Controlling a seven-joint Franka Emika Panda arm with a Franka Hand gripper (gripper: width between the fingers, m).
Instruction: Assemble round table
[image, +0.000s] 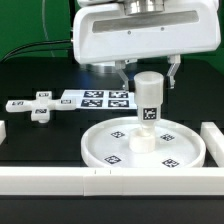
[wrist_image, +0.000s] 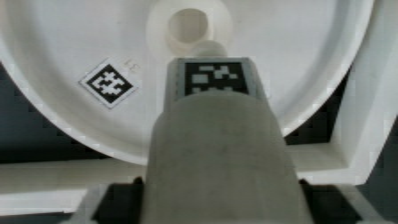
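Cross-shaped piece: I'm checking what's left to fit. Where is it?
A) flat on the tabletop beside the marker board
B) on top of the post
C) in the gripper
A: the cross-shaped piece lies on the dark tabletop next to the marker board.

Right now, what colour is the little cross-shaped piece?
White, with black-and-white square tags. The cross-shaped piece shows best in the exterior view.

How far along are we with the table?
Done: the post stands upright in the middle of the disc. In hand: the gripper holds the post, jaws closed on it. Left: the cross piece lies loose on the tabletop. Whether the post is fully seated is unclear.
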